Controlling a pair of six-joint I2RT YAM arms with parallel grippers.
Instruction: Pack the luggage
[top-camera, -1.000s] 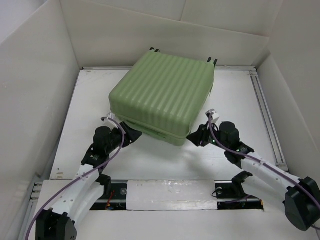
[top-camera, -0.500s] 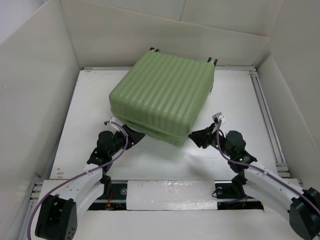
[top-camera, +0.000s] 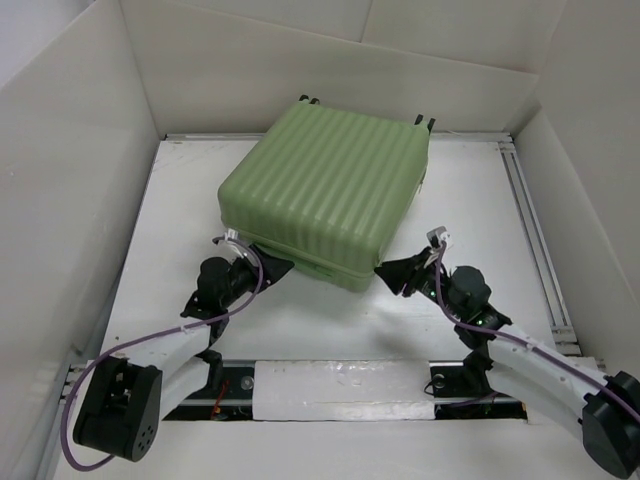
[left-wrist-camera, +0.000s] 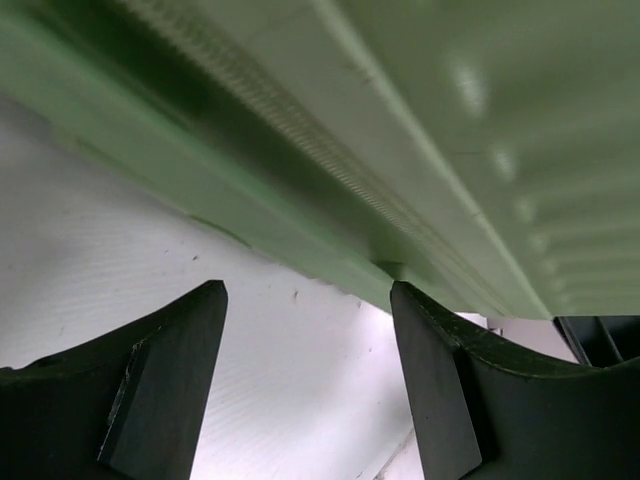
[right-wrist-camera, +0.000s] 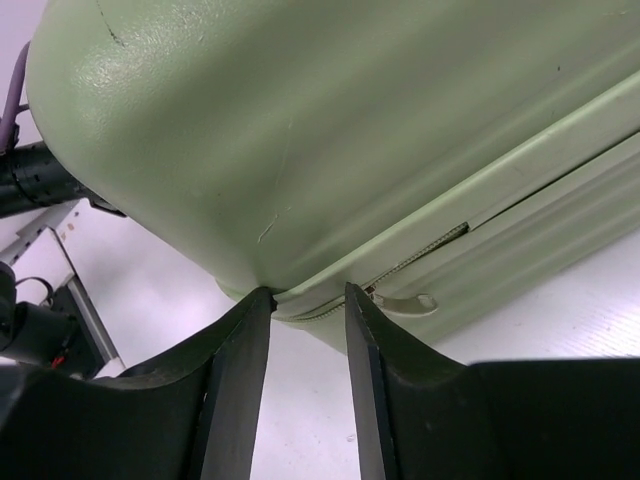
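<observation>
The luggage (top-camera: 325, 190) is a pale green ribbed suitcase, lying closed in the middle of the white table. My left gripper (top-camera: 272, 268) is at its near left edge, low to the table. In the left wrist view the gripper (left-wrist-camera: 305, 290) is open and empty, with the luggage (left-wrist-camera: 450, 120) and its zipper seam just above the fingertips. My right gripper (top-camera: 385, 270) is at the near right corner. In the right wrist view the gripper (right-wrist-camera: 308, 292) is open by a narrow gap, its tips against the luggage (right-wrist-camera: 300, 120) at the seam, beside the zipper pull (right-wrist-camera: 405, 300).
White walls enclose the table on the left, back and right. A metal rail (top-camera: 530, 220) runs along the right side and another lies along the near edge by the arm bases. The suitcase's small wheels (top-camera: 425, 122) point at the back wall.
The left gripper has shifted slightly down and the right one slightly up, while the fingertips stay at the suitcase's near edge. The suitcase has not moved.
</observation>
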